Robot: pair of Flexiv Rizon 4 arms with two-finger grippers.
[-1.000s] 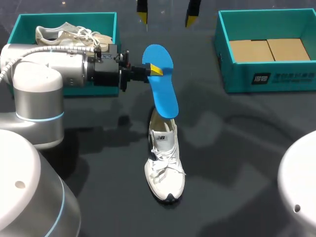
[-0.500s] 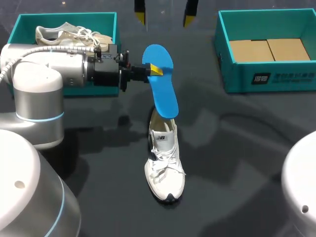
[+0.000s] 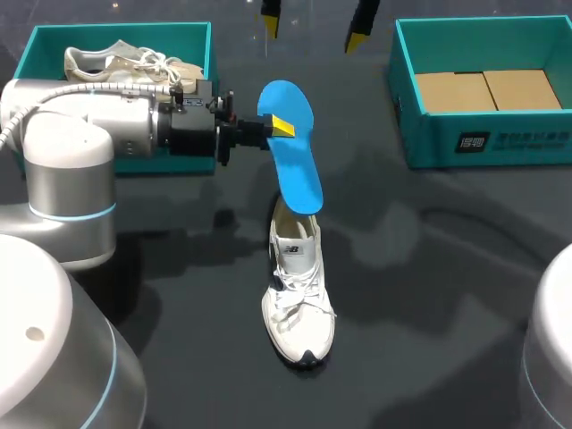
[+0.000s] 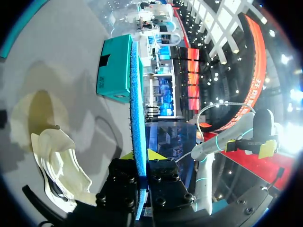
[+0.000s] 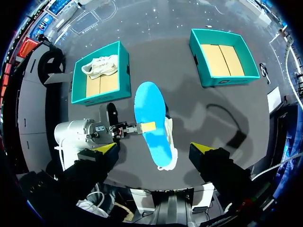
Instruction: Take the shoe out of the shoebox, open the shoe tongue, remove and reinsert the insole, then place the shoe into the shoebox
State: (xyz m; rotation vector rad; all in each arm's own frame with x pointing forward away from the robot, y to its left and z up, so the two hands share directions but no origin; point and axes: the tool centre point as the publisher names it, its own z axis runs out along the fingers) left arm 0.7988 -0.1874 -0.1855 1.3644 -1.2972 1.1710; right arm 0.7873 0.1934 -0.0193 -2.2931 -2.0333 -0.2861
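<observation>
The left arm point(image 3: 98, 125) comes in level from its own side, forearm stretched flat above the counter point(image 3: 429, 250) and black wrist aimed at the middle. The left gripper point(image 3: 281, 127) has its two yellow tips pinched close together, one on each face of the blue insole point(image 3: 295, 165) near its upper end, holding it up in the air. The right arm point(image 3: 552, 331) shows only as a white bulk on its side. The right gripper point(image 5: 155, 149) hangs high above the counter, pointing down, fingers spread wide with nothing between them.
</observation>
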